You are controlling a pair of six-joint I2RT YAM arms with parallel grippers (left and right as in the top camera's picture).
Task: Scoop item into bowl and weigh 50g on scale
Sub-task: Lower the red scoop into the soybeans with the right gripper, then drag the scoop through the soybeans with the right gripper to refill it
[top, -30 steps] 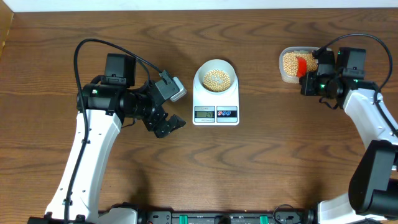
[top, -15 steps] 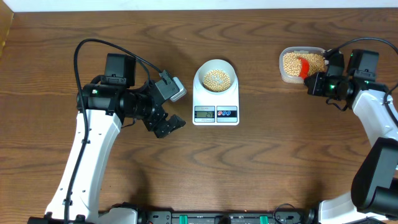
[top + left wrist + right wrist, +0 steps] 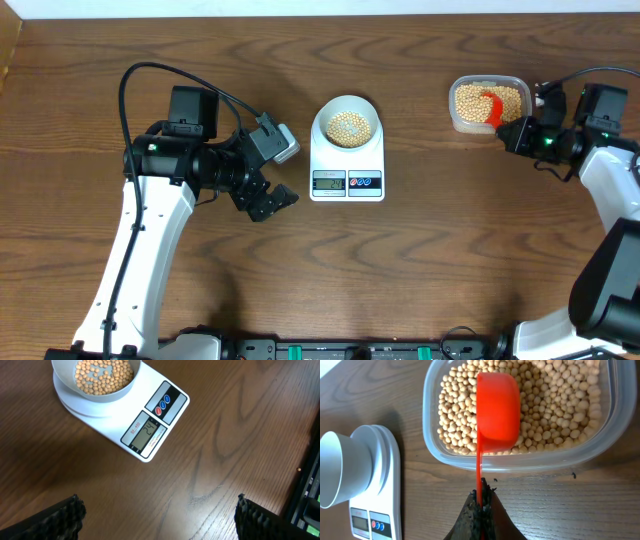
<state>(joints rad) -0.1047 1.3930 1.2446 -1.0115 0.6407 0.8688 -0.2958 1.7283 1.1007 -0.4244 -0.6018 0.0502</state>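
The pale bowl (image 3: 347,112) holds tan beans (image 3: 347,127) and stands on the white scale (image 3: 347,165), whose display (image 3: 147,434) shows digits. In the left wrist view the bowl (image 3: 65,385) and scale (image 3: 170,415) lie ahead of my left gripper (image 3: 160,517), which is open and empty over bare wood. My left gripper (image 3: 268,185) hangs left of the scale. My right gripper (image 3: 481,505) is shut on the thin handle of a red scoop (image 3: 497,412). The scoop's head lies over the beans (image 3: 560,405) in the clear tub (image 3: 520,462).
The clear tub (image 3: 455,115) sits at the back right, near the table's far edge. The right wrist view shows the bowl (image 3: 340,475) and scale (image 3: 375,510) to the left of the tub. Black equipment runs along the table's front edge (image 3: 330,350).
My right gripper has drawn back to the right, pulling the red scoop rightward in the tub. The left arm, bowl and scale have not moved.
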